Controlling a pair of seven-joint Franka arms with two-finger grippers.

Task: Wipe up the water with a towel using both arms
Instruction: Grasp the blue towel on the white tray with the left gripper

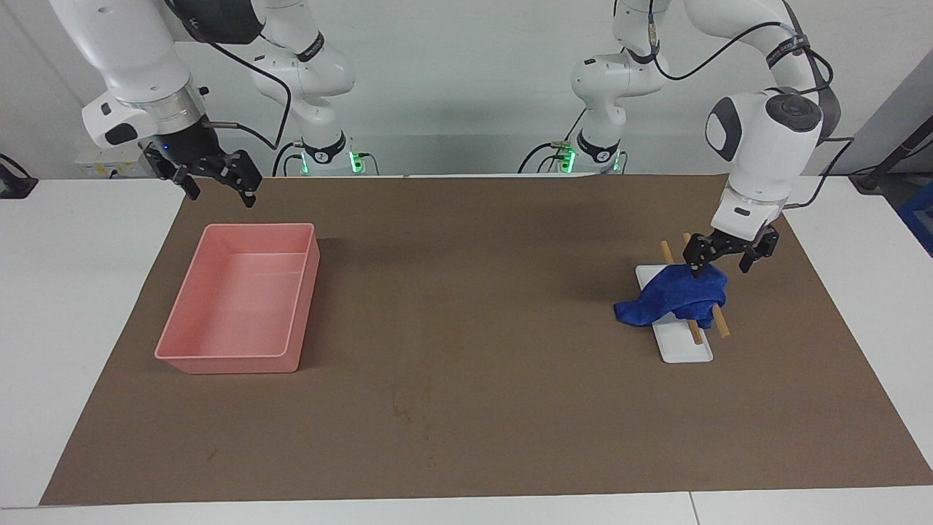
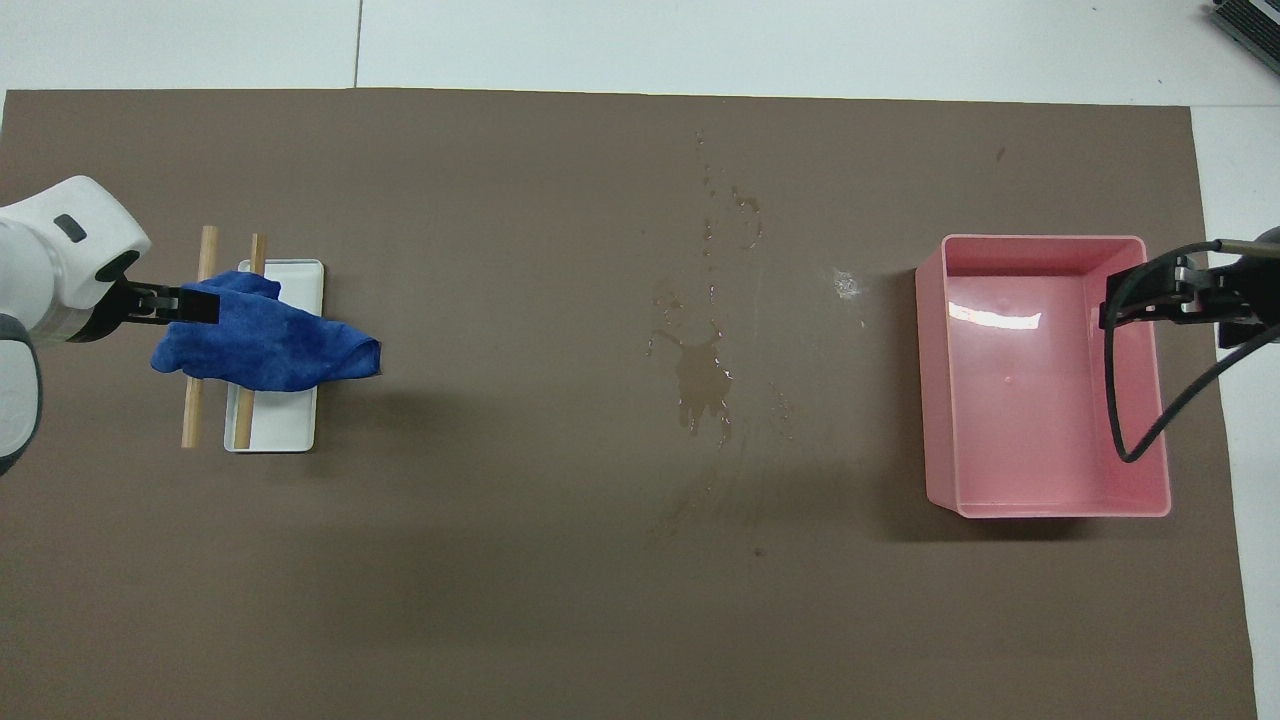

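The deep-blue towel (image 1: 674, 299) (image 2: 270, 345) lies draped over a white plate (image 1: 689, 350) (image 2: 285, 425) with two wooden sticks (image 1: 721, 324) (image 2: 190, 410), toward the left arm's end of the table. My left gripper (image 1: 721, 270) (image 2: 195, 305) is open, raised over the towel's end nearest the robots, clear of the cloth. A water puddle (image 2: 700, 375) with scattered drops lies mid-mat. My right gripper (image 1: 221, 195) (image 2: 1150, 300) is open and empty, raised over the pink tray's edge.
An empty pink tray (image 1: 233, 357) (image 2: 1050, 510) stands toward the right arm's end of the table. A brown mat (image 1: 466, 292) (image 2: 500, 600) covers the white table.
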